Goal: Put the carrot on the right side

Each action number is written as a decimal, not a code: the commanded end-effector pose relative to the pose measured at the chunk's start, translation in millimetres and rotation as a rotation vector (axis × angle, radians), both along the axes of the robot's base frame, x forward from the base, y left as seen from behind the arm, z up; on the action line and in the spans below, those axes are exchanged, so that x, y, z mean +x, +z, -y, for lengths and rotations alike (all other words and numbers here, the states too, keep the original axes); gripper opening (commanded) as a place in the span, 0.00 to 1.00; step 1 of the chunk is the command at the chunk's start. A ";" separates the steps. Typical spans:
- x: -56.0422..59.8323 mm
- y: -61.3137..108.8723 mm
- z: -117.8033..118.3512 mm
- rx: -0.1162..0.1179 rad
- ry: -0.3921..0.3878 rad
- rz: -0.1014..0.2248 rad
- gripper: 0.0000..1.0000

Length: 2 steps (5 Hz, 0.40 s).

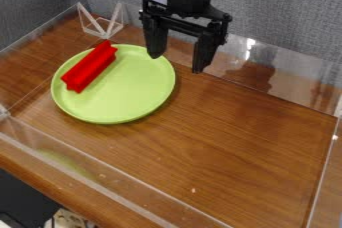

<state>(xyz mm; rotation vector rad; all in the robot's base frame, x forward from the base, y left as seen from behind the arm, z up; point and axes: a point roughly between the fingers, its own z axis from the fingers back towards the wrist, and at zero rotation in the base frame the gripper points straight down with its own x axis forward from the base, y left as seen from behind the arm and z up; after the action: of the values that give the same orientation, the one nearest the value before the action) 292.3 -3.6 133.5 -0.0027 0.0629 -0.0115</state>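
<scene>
Above plate (127, 107), fingers (203, 52) spread, downward.

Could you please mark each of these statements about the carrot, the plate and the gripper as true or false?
1. The carrot lies on the green plate. True.
2. The gripper has its jaws closed on the carrot. False: the jaws stand open and hold nothing.
3. The carrot sits on the left part of the plate. True.
4. The gripper points sideways. False: it points down, above the plate's far right edge.
5. The plate rests on a wooden table. True.
</scene>
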 end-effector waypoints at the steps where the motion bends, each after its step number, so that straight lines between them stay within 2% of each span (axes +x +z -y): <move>1: -4.5 -11.4 -11.8 0.001 -0.017 -0.020 1.00; 2: -8.8 -20.7 -43.7 0.009 -0.001 -0.023 1.00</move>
<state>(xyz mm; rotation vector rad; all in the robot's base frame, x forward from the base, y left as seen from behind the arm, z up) 280.3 40.9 104.8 0.0021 0.1179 0.0033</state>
